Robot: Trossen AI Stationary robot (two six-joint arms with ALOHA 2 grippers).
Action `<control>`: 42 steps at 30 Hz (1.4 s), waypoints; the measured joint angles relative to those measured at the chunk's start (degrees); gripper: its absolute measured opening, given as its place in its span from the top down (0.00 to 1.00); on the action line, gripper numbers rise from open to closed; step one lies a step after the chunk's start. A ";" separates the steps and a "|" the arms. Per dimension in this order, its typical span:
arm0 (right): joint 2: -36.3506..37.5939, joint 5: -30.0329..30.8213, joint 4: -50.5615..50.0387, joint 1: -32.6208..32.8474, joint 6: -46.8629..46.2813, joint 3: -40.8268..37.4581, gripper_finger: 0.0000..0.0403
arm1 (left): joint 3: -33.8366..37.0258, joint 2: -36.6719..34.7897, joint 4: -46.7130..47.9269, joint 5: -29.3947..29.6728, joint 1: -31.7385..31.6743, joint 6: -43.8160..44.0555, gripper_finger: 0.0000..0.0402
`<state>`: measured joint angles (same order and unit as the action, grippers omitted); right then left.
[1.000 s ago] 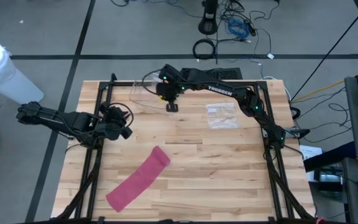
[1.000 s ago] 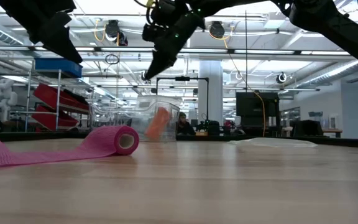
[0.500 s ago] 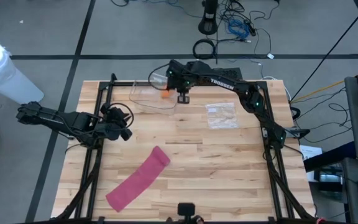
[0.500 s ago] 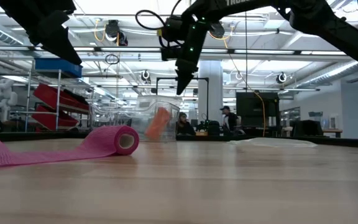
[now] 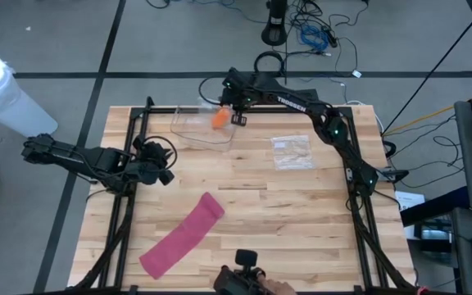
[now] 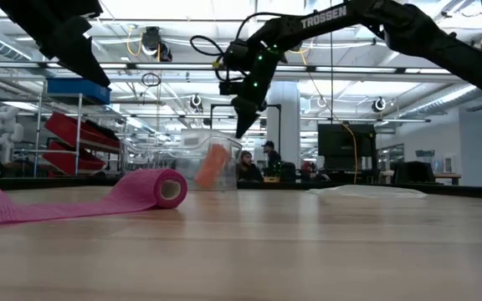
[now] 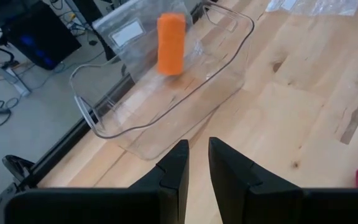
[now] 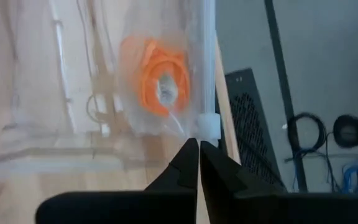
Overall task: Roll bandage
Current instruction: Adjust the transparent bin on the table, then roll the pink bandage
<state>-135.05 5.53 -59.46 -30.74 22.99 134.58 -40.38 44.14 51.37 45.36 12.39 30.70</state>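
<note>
1. Over the far edge of the table (image 5: pixel 301 213), the right gripper (image 5: pixel 238 115) hangs just above the rim of the clear bin (image 5: pixel 197 128), its fingers pressed together with nothing between them. An orange roll (image 5: pixel 219 120) stands inside the bin, just beside that gripper.

2. Near the front left corner lies the pink bandage (image 5: pixel 182 236), mostly unrolled flat, with only a small wound coil at its far end (image 6: pixel 161 187). Neither gripper is touching it.

3. At the table's left edge the left gripper (image 7: pixel 194 163) waits, fingers nearly shut with a narrow gap and nothing held, pointing toward the bin.

4. Risks, as I judge them:
 - The right gripper is so close to the bin's rim that a careless pull back could catch the wall and drag or tip the bin, toppling the roll.
 - The bandage is soft and flat; a pinch on the loose tail rather than the coil would likely drag it across the wood without winding it.
 - The coil could loosen or roll away if nudged from the side.

5. Compared with a second ago, the right gripper has travelled from over the open wood near the bin toward the far edge and now sits at the bin's rim. The left arm and the bandage have not moved. A dark device, apparently with a hand on it, has appeared at the near edge of the high view (image 5: pixel 242 280).
</note>
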 joint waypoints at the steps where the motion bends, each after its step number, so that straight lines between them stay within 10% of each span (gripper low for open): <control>1: -0.27 -0.08 0.70 0.00 0.20 -0.02 1.00 | 0.00 0.00 0.01 0.08 0.00 0.00 0.83; 11: -1.55 -0.87 11.71 0.07 2.94 0.00 1.00 | 0.00 -0.02 0.11 0.73 0.00 0.02 0.83; 26: 2.97 5.56 -9.97 1.62 -7.08 0.00 1.00 | 0.00 -0.02 0.02 0.73 0.00 0.50 0.83; 42: 9.32 4.67 -10.53 13.76 -13.76 -0.87 1.00 | 0.00 0.31 0.14 -1.73 3.44 5.23 0.83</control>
<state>-125.73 10.20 -70.00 -16.98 9.23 133.71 -40.38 44.45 51.51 43.63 15.82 35.93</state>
